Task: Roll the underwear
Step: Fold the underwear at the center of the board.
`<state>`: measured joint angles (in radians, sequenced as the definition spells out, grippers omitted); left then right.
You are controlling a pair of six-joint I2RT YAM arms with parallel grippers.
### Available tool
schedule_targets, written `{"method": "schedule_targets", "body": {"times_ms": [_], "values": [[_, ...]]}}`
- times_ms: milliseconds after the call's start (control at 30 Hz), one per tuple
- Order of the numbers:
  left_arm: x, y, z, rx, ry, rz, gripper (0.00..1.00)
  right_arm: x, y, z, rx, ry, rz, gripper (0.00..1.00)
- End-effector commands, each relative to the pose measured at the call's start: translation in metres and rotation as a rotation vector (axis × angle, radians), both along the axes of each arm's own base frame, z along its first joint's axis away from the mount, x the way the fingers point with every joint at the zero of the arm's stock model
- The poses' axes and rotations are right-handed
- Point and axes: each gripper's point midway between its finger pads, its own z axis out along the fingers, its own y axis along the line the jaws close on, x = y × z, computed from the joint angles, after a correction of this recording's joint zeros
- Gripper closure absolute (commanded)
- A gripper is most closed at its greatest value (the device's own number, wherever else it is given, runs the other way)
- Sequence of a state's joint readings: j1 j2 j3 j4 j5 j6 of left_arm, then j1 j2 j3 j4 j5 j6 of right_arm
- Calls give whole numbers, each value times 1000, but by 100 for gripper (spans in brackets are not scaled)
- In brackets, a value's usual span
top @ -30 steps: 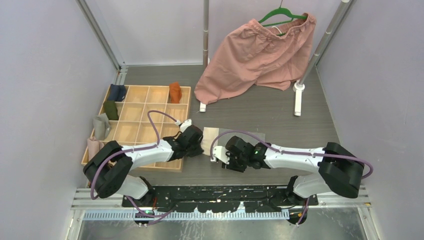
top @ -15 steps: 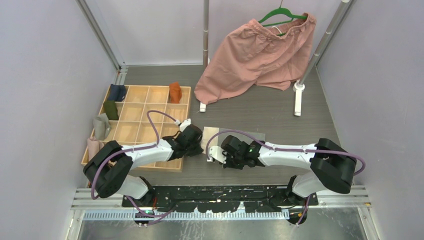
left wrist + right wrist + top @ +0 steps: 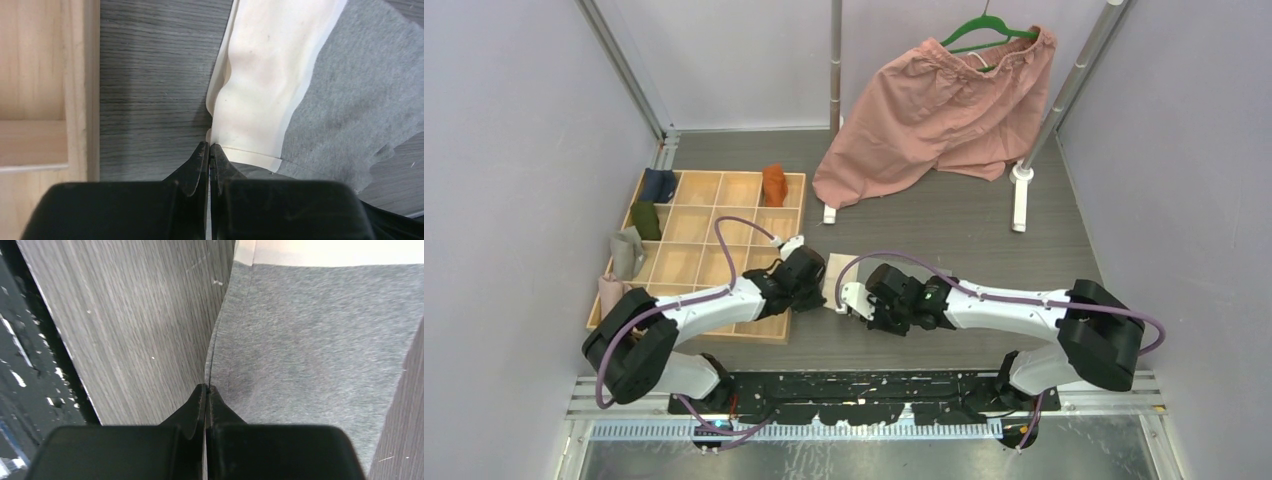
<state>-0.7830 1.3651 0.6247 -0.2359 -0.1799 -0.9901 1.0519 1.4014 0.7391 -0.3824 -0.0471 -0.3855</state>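
The grey underwear point(image 3: 836, 272) with its cream-white waistband point(image 3: 260, 85) lies on the dark table between my two grippers, mostly hidden under the arms in the top view. My left gripper point(image 3: 209, 146) is shut on the waistband's near edge point(image 3: 816, 290). My right gripper point(image 3: 206, 387) is shut on the grey cloth's point(image 3: 310, 345) side edge, close to the table point(image 3: 856, 305). The rust-orange underwear point(image 3: 774, 184) sits bunched in a back cell of the wooden organiser point(image 3: 686, 268).
The organiser holds dark blue point(image 3: 659, 184) and dark green point(image 3: 646, 220) cloth rolls; grey and pink pieces point(image 3: 624, 255) hang over its left rim. Big pink shorts point(image 3: 939, 110) hang on a green hanger from a rack with white feet point(image 3: 1021, 200).
Both grippers have barely moved; about as much of the grey underwear is covered by the arms as before.
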Motion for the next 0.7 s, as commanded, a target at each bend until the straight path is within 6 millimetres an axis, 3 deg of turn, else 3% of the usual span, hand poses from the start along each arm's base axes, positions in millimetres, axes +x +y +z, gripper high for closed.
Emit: {"method": "schedule_targets", "body": {"times_ms": [0, 300, 500, 667], "values": [[9, 3, 30, 11, -63, -20, 99, -5, 17, 34, 104, 36, -24, 99], [6, 7, 55, 11, -92, -50, 99, -24, 27, 52, 176, 146, -34, 99], [20, 5, 70, 40, -128, -53, 99, -12, 22, 56, 173, 149, -93, 99], [38, 4, 69, 60, -134, -40, 99, 6, 11, 55, 145, 136, -145, 99]]}}
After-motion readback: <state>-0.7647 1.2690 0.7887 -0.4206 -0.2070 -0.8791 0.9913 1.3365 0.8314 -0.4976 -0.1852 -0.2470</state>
